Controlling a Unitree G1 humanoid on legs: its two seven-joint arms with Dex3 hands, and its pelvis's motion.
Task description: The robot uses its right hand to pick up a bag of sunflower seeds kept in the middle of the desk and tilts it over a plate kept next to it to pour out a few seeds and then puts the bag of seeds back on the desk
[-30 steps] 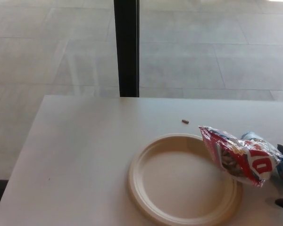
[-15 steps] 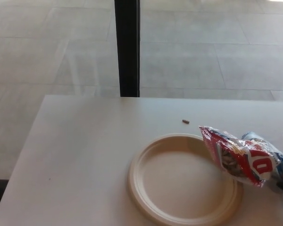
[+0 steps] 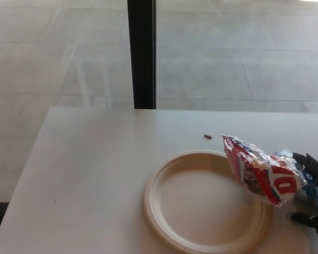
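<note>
The right hand (image 3: pixel 311 190) comes in at the picture's right edge, only partly in view, with its black fingers (image 3: pixel 314 165) spread open around the rear end of the bag of sunflower seeds (image 3: pixel 262 170); the thumb shows lower down, near the bottom right corner. The hand is not yet closed on the bag, which is tilted, its red and white printed body slanting so that the far end points up and left over the plate's right rim. Seeds show through a clear patch in the bag's side. The crumpled blue and clear end of the bag sits between the fingers and thumb.

The paper plate (image 3: pixel 164 211) lies on the white desk (image 3: pixel 90 169), right of centre and close to the near edge; its bottom rim nearly meets the lower border of the picture. The plate's inner surface looks bare. A single seed (image 3: pixel 208 136) lies on the desk beyond the plate, just apart from its far rim and just left of the bag's raised tip.

The desk's left half is open surface from the plate's rim out to the left edge, which runs diagonally toward the bottom left corner. The far edge of the desk runs straight across, and behind it a dark vertical post (image 3: pixel 142 53) stands in front of a pale tiled floor (image 3: pixel 244 58). There is also open desk between the far edge and the plate.

The left hand does not appear.
</note>
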